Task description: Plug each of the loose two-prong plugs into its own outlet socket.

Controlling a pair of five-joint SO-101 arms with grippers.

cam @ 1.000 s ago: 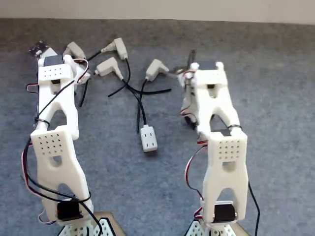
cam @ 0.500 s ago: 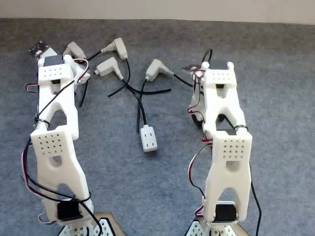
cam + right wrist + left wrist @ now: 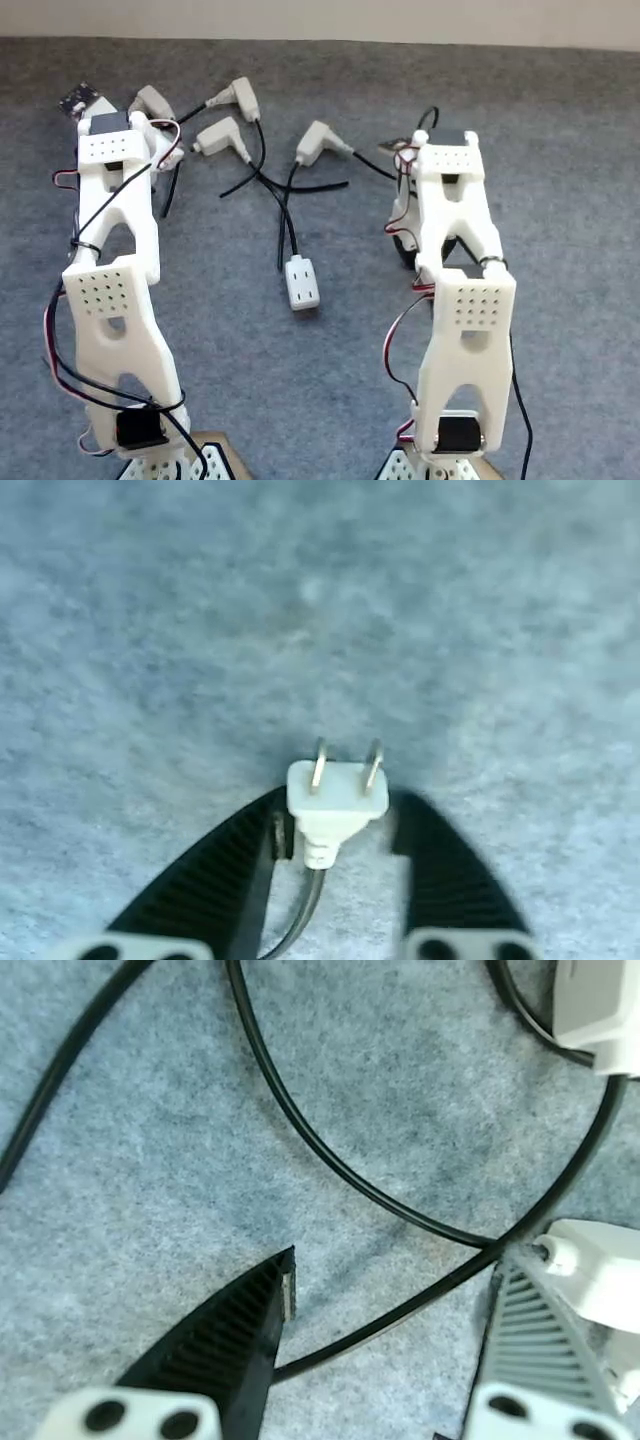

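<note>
High view: two white arms reach over a grey carpeted surface [image 3: 560, 150]. The socket [image 3: 302, 282] lies on it between the arms, nearer than the plugs. Its black cord [image 3: 285, 215] runs far into a tangle of cables. Four loose plugs lie at the far side. The left plug [image 3: 150, 100] is just beside the left arm's wrist. The far plug [image 3: 240, 97] and the middle plug [image 3: 220, 135] are to its right. The right plug [image 3: 318, 140] is between the two arms, far of the socket.

In the left wrist view the left claw [image 3: 400, 1270] stands wide over the surface. A black cable [image 3: 330, 1165] crosses the gap between its fingers [image 3: 240, 1330]. A side plug [image 3: 600, 1285] touches the grey finger; which of the four it is, I cannot tell.

In the right wrist view the right claw [image 3: 335, 815] is narrow. It is closing on a plug's white body, and both prongs point away from the claw, above the surface.
</note>
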